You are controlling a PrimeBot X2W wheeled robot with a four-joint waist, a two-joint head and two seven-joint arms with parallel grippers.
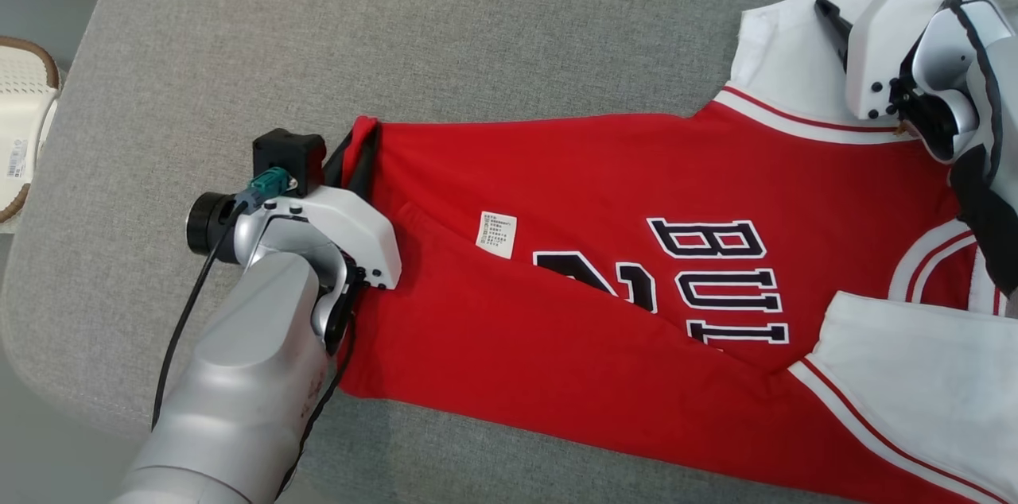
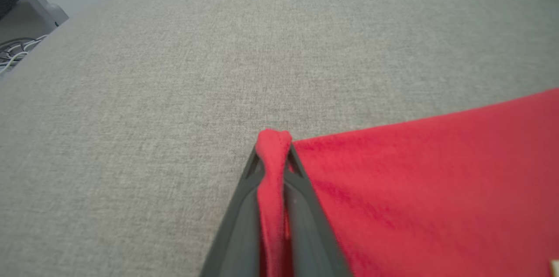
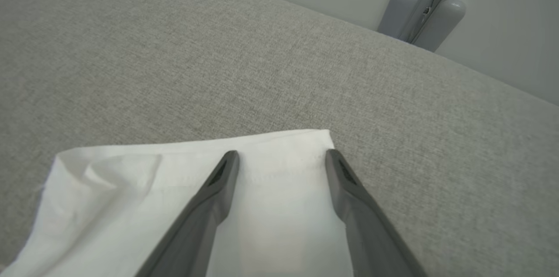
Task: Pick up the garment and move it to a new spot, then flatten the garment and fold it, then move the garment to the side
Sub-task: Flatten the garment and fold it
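Working with the shirt (image 1: 604,186) spread lengthwise across the grey padded top (image 1: 477,27), red body in the middle, white sleeves at the right arm's end; pinching the bunched hem corner (image 2: 273,137) in the left gripper (image 2: 274,154), jaws nearly together with red cloth squeezed between them, seemingly anchoring that end for drawing the body straight; holding the right gripper (image 3: 281,154) spread wide over the far sleeve (image 3: 131,189), fingertips (image 3: 229,161) at its stitched edge, gripping nothing; not managing to tell whether touching the cloth or only hovering above it; likely lining up to take that edge and tug against the anchored hem; judging the flattening as partly done, with a slanting flap (image 1: 493,329) lying folded over the near half, covering part of the black lettering (image 1: 708,240) and running just beside a small white label (image 1: 496,234); needing that flap opened out before any folding; risking a dragged, rumpled body by pulling from one end alone; expecting the thin knit to slide easily on the woven top.
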